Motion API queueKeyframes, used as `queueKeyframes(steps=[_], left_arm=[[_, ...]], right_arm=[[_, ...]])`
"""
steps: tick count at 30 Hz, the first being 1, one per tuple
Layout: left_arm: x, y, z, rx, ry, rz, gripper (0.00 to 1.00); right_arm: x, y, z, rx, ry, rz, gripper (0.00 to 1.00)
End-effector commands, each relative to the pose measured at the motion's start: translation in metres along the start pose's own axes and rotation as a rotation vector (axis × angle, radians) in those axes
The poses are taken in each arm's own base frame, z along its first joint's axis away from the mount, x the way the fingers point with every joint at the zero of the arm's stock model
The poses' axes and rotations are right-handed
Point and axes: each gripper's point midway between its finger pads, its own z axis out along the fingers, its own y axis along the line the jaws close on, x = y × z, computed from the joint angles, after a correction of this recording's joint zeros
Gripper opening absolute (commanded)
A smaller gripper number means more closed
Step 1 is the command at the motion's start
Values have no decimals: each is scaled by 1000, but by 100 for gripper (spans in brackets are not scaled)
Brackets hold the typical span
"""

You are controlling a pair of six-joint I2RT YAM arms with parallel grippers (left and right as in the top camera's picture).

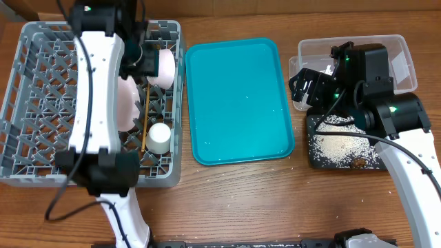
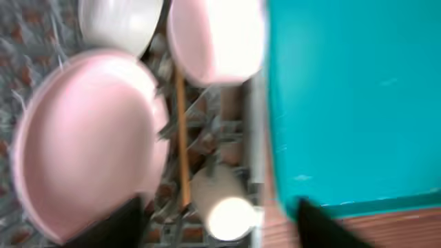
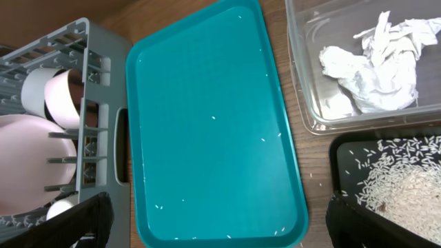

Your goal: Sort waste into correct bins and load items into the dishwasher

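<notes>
Left gripper (image 2: pixel 219 201): fingers spread wide, empty, over dish rack (image 1: pixel 41 103). Right gripper (image 3: pixel 217 200): spread wide, empty, angled toward teal tray (image 3: pixel 207 103).

Rack:
- one plate (image 2: pixel 83 145)
- two bowls (image 2: pixel 213 38)
- one cup (image 2: pixel 224 215)
- chopsticks (image 2: pixel 181 131), count blurred

Clear tub (image 3: pixel 298 83): tissue (image 3: pixel 375 58).

Black tray (image 1: pixel 313 160): rice (image 1: pixel 341 141), one brown lump (image 1: pixel 358 162).

Left arm (image 1: pixel 96 89) hides part of the rack.

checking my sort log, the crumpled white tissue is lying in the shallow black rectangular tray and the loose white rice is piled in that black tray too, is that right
Not quite. The crumpled white tissue is lying in the clear rectangular plastic tub, not the shallow black rectangular tray; the right wrist view shows it. The loose white rice is piled in that black tray.
</notes>
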Motion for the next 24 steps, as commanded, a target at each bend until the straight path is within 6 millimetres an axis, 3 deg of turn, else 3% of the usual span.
queueKeyframes(steps=[1, 4, 7, 16, 20, 24], left_arm=[[5, -44, -95, 105, -252, 44, 100], [17, -57, -121, 128, -313, 80, 100], [24, -63, -134, 141, -343, 98, 100], [24, -63, -134, 141, -342, 101, 100], [24, -63, -134, 142, -342, 101, 100], [24, -63, -134, 141, -342, 101, 100]], right_arm=[[-4, 1, -2, -1, -14, -1, 100], [-4, 1, -2, -1, -14, -1, 100], [-4, 1, -2, -1, -14, -1, 100], [0, -7, -2, 38, -1, -19, 100], [-38, -33, -25, 198, -214, -123, 100], [-68, -38, -63, 194, -455, -178, 100]])
